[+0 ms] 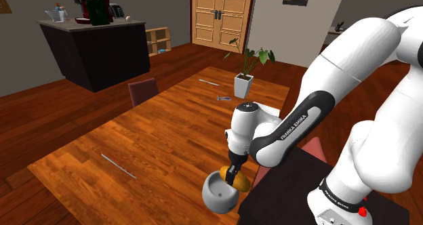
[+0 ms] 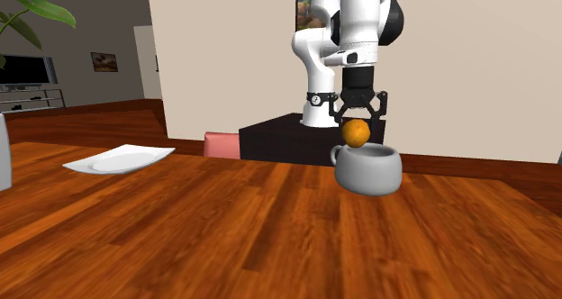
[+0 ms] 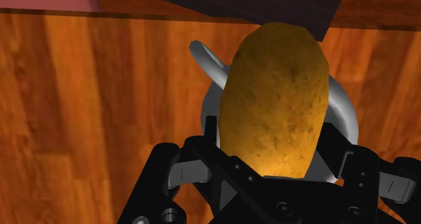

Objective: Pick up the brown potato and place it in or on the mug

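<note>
Potato (image 2: 355, 131), pinched in the end effector (image 2: 358, 120) just above the mug (image 2: 370, 171), could bounce off its rim if released off-centre.

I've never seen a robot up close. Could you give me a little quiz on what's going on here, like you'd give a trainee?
1. Fill in the blank: the mug stands on a ___ table.
2. True or false: the end effector is shut on the potato.
3. Where is the potato? A: lying on the table. B: held over the mug. C: on the white plate.
Key: 1 wooden; 2 true; 3 B.
</note>
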